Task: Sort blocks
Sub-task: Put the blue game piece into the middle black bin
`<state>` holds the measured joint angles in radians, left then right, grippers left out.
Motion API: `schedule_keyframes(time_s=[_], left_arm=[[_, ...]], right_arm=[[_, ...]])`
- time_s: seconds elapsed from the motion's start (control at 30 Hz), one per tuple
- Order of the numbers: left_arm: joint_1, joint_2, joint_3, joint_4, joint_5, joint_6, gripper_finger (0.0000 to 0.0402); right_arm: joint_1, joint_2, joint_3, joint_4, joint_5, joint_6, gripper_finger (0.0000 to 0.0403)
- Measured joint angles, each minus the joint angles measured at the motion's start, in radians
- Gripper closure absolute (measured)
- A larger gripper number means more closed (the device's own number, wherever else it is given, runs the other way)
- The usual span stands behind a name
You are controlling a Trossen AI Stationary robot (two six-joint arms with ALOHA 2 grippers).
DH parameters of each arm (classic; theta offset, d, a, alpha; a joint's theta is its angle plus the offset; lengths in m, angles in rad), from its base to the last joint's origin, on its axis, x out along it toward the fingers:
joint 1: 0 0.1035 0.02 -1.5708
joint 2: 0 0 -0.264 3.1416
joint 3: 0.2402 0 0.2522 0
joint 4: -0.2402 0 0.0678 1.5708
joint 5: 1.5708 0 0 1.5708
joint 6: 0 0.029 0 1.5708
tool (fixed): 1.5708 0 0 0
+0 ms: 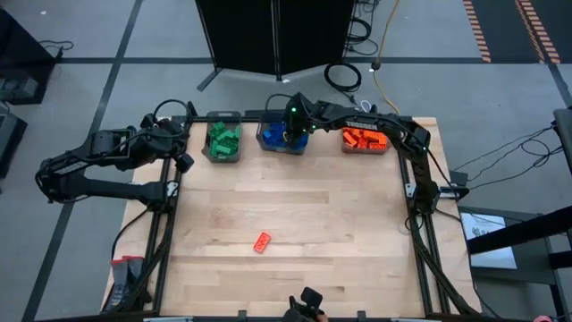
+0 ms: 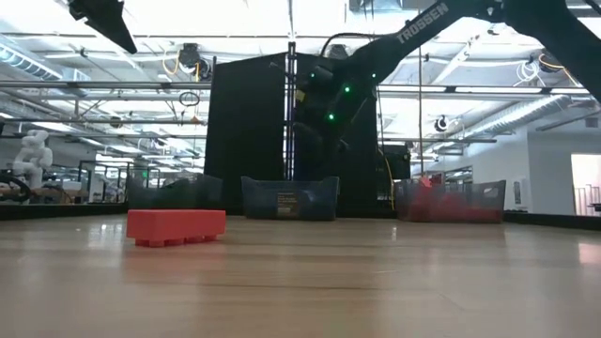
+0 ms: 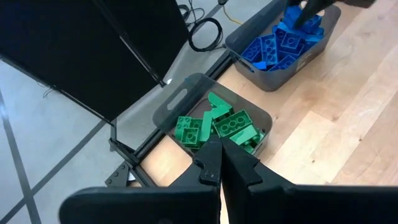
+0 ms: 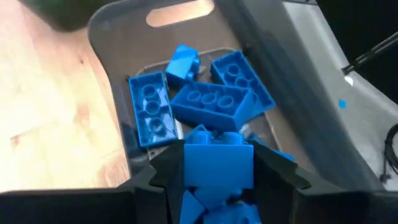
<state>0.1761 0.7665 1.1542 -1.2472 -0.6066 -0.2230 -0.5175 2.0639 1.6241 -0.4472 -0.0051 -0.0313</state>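
Note:
Three grey bins stand along the table's far edge. One holds green blocks (image 1: 223,141), the middle one blue blocks (image 1: 279,137) and the right one orange-red blocks (image 1: 365,139). A single orange-red block (image 1: 262,241) lies flat on the table toward the near side, also seen in the low view (image 2: 176,226). My right gripper (image 4: 217,186) hangs over the blue bin (image 4: 112,37), slanting down, shut on a blue block (image 4: 217,163). My left gripper (image 3: 221,163) waits shut at the far left, just short of the green bin (image 3: 180,99). My right gripper pinches the blue block by two opposite sides (image 4: 189,165), one dark finger (image 4: 163,171) on each side. The fingers slant down from above toward the bin. The block is lifted clear, above the loose blue blocks (image 4: 214,102) lying in the bin.
A black panel (image 2: 249,131) stands behind the far edge, with cables on the floor beyond it. Bare wood stretches between the bins and the lone orange-red block. A dark object (image 1: 308,302) sits at the near edge.

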Motion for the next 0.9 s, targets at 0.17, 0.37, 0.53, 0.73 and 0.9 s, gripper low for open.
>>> schedule_keyframes(time_s=[0.17, 0.37, 0.53, 0.73, 0.9], left_arm=[[0.0, 0.0, 0.0, 0.0, 0.0, -0.002, 0.0402], [0.0, 0.0, 0.0, -0.001, 0.0, -0.004, 0.0402], [0.0, 0.0, 0.0, -0.002, 0.0, -0.004, 0.0401], [0.0, 0.0, 0.0, -0.002, 0.0, -0.005, 0.0402], [0.0, 0.0, 0.0, -0.002, 0.0, -0.005, 0.0402]], right_arm=[[0.001, 0.023, 0.0, -0.005, -0.002, 0.009, 0.0266], [0.002, 0.033, 0.0, 0.004, -0.026, 0.013, 0.0266], [0.002, 0.033, 0.0, 0.001, -0.027, 0.014, 0.0266], [0.002, 0.033, 0.0, 0.001, -0.027, 0.028, 0.0257], [0.002, 0.032, 0.0, 0.002, -0.027, 0.029, 0.024]])
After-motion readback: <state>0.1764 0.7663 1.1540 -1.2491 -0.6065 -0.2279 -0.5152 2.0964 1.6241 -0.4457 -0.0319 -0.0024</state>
